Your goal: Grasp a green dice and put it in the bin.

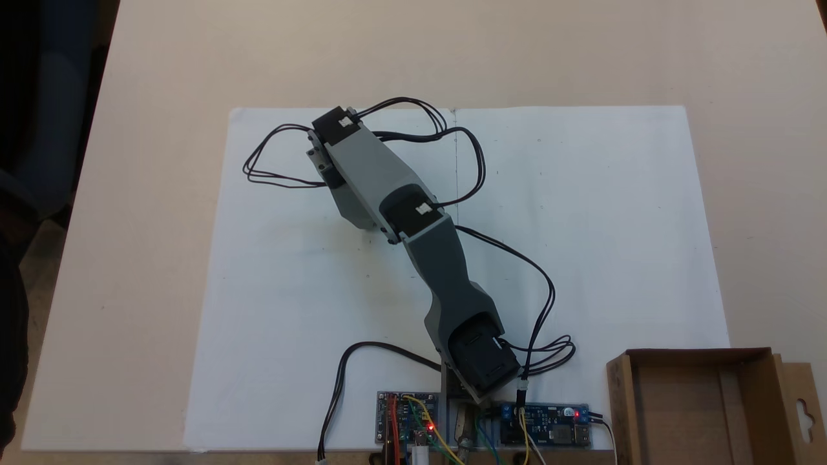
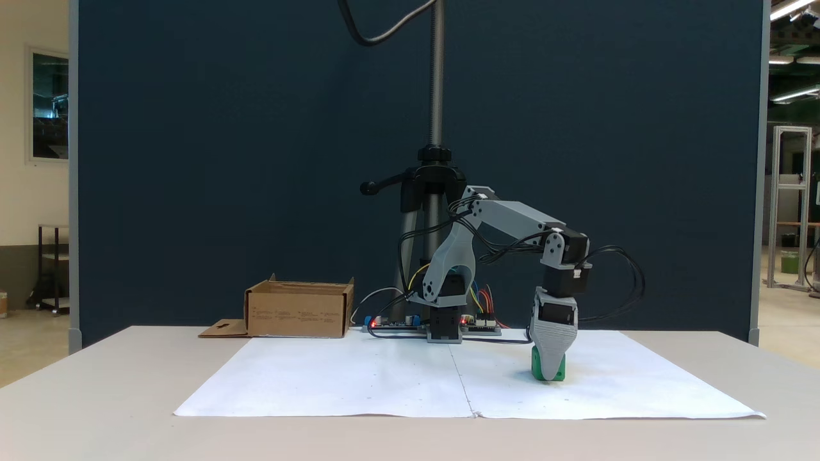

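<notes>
Arm (image 2: 512, 221) stretched forward, elbow bent, wrist pointing straight down; jaws low at paper level, opening unreadable.

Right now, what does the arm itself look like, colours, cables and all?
The arm has grey plastic links joined by black motor blocks, each with a small white label. Thin black cables loop loosely alongside the joints. In a fixed view the end effector is a grey wedge tapering downward below a black motor.

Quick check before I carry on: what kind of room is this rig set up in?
Likely a lab or workshop. A dark blue partition panel stands behind the table, bare control boards sit by the arm's base, and an aluminium frame stands under strip lights.
</notes>
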Controlling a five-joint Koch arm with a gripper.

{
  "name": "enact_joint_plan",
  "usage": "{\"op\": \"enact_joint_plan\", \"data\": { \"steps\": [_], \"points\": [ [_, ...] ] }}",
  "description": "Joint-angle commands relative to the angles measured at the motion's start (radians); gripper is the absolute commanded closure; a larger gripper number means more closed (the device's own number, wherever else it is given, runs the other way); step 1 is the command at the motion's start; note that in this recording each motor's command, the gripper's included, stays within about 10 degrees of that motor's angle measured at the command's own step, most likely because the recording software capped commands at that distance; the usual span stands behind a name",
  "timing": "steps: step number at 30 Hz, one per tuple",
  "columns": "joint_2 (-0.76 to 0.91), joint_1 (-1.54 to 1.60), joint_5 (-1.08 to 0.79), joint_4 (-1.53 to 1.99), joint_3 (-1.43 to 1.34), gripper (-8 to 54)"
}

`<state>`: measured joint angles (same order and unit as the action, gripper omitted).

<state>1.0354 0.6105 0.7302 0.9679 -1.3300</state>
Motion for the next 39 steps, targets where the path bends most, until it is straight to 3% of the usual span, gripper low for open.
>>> {"op": "enact_joint_plan", "data": {
  "steps": [1, 11, 15, 24, 27, 39],
  "points": [
    [0.015, 0.003, 0.087, -0.025, 0.037, 3.3],
    [0.012, 0.012, 0.087, -0.026, 0.037, 7.6],
    [0.012, 0.014, 0.087, -0.028, 0.035, 12.2],
    [-0.012, 0.021, 0.087, -0.049, 0.034, 12.3],
    [-0.014, 0.023, 0.087, -0.051, 0.031, 17.0],
    [-0.015, 0.006, 0.086, -0.057, 0.021, 16.9]
  ]
}}
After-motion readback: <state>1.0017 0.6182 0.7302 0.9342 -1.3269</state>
